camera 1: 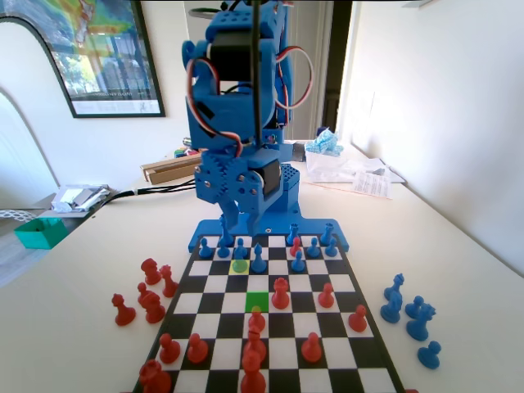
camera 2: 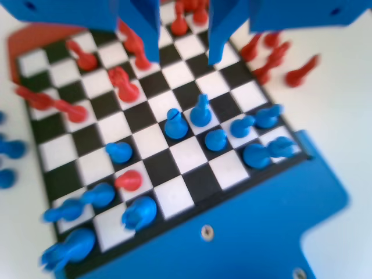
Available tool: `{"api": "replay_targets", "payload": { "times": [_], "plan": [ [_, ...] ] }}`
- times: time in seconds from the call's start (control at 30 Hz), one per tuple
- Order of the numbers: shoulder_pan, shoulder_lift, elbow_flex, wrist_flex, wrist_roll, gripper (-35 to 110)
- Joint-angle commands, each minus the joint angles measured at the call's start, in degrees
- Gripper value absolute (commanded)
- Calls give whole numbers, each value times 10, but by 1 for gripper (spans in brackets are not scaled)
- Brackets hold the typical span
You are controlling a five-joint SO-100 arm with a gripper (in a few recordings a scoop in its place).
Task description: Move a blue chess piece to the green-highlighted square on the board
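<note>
The board [camera 1: 214, 284] lies in front of the blue arm. A bright green square [camera 1: 257, 301] sits near its middle with nothing on it. Two rows farther back, a small blue pawn [camera 1: 239, 250] stands on a yellow square [camera 1: 239, 266]. In the blurred wrist view this pawn [camera 2: 175, 124] stands beside a taller blue piece [camera 2: 200, 110]. My gripper [camera 2: 183, 55] hangs nearly closed above the board, holding nothing, with the pawn below and nearer the arm. In the fixed view the gripper [camera 1: 226, 228] is low over the far rows, just above the pawn.
Red pieces crowd the near half; a taller red piece [camera 1: 280, 292] stands right of the green square and a red pawn just in front. Other blue pieces line the far rows. Captured red pieces [camera 1: 147, 295] lie left of the board, blue ones [camera 1: 409, 315] right.
</note>
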Motion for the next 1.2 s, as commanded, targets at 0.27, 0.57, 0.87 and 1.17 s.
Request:
{"api": "replay_targets", "payload": {
  "times": [0.27,0.57,0.87,1.17],
  "plan": [
    [50,-62,-4,-46,-46,10],
    [51,-91,18,-93,-54,10],
    [44,-114,32,-122,-54,10],
    [40,-130,34,-137,-54,9]
  ]
}}
